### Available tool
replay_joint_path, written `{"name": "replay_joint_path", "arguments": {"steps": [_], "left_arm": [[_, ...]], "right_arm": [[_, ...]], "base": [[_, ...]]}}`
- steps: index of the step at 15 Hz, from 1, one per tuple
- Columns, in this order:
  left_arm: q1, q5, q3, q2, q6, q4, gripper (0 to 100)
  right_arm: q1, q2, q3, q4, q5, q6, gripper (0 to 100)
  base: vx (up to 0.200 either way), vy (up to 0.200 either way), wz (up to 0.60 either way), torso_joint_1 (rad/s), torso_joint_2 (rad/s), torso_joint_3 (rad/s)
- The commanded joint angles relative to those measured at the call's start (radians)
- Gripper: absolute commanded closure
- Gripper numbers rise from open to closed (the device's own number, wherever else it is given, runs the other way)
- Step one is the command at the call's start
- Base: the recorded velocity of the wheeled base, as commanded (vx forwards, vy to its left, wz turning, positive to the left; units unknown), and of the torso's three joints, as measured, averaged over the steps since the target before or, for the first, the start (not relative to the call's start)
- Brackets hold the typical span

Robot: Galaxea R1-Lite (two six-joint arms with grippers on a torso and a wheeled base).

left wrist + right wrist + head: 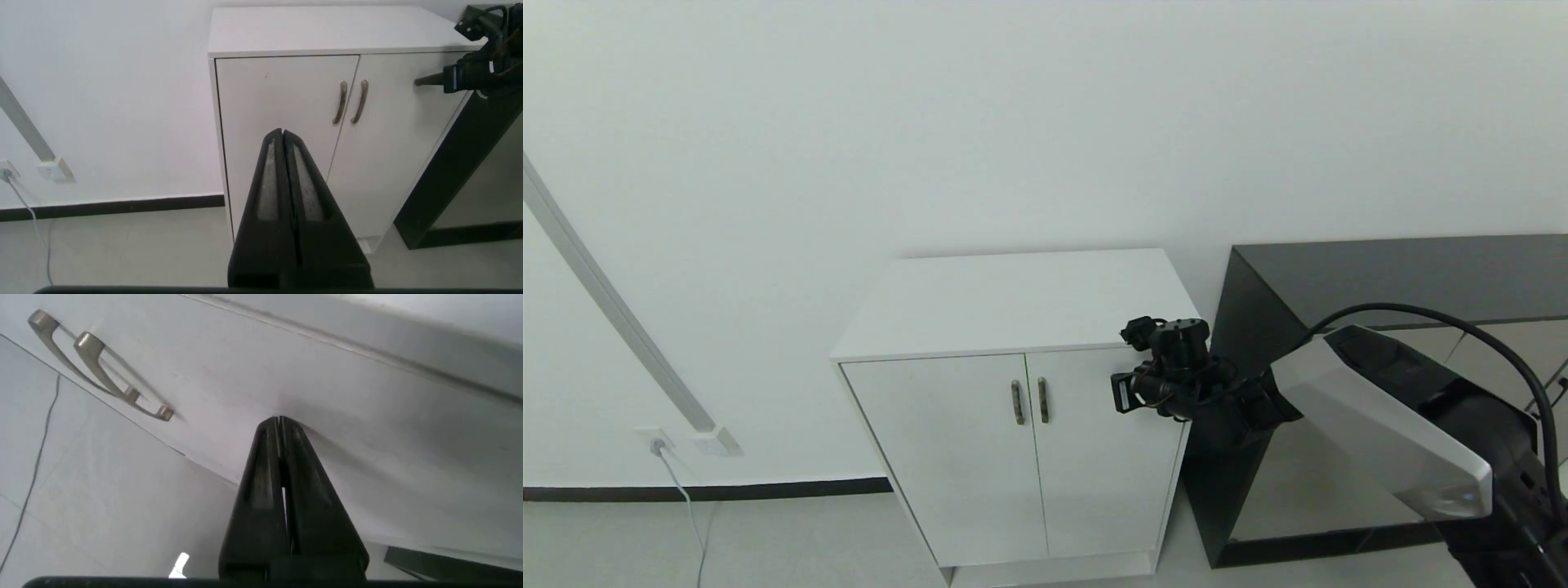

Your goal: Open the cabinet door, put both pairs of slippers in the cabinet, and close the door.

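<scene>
Right end effector [1120, 394] is showing fingers pressed together, nothing pinched. It is sitting at the upper part of the right door [1103, 482], toward the hinge side and well apart from the handles [1043, 400]. In the right wrist view the tip [280, 425] is sitting right at the door face; can't tell whether it is actually touching.

Left end effector [282, 140] is also showing its fingers pressed together and holding nothing. It is hanging back from the cabinet [1013, 302], well apart from it, pointing toward the left door [947, 457].

Cabinet is standing on the floor [768, 547] against the white wall. Both doors are sitting shut, with the two handles side by side at the centre seam.

Around it, a dark glossy unit [1380, 269] is standing just beside the cabinet's right side. Off to the left, a wall socket [654, 442] is carrying a cable [690, 510] that is trailing down to the floor, and a slanted conduit [596, 286] is running down the wall to a box next to the socket.
</scene>
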Motion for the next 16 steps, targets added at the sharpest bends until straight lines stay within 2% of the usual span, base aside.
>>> {"name": "replay_joint_path", "arguments": {"steps": [1, 4, 7, 12, 16], "left_arm": [[0.0, -0.001, 0.0, 0.001, 0.0, 0.0, 100], [-0.001, -0.001, 0.0, 0.001, 0.0, 0.0, 100], [0.0, -0.001, 0.0, 0.001, 0.0, 0.0, 100], [0.0, 0.001, 0.0, 0.001, 0.0, 0.0, 100], [0.0, -0.001, 0.0, 0.001, 0.0, 0.0, 100]], "right_arm": [[0.0, 0.006, -0.016, 0.003, -0.002, 0.0, 100], [0.0, 0.001, -0.007, -0.002, -0.002, 0.0, 100], [0.007, -0.055, 0.088, -0.01, -0.003, 0.002, 100], [0.008, -0.295, 0.493, -0.223, -0.071, 0.002, 100], [-0.066, -0.454, 0.669, -0.286, -0.186, 0.002, 100]], "base": [[0.0, 0.0, 0.0, 0.0, 0.0, 0.0], [0.0, 0.0, 0.0, 0.0, 0.0, 0.0], [0.0, 0.0, 0.0, 0.0, 0.0, 0.0], [0.0, 0.0, 0.0, 0.0, 0.0, 0.0], [0.0, 0.0, 0.0, 0.0, 0.0, 0.0]]}}
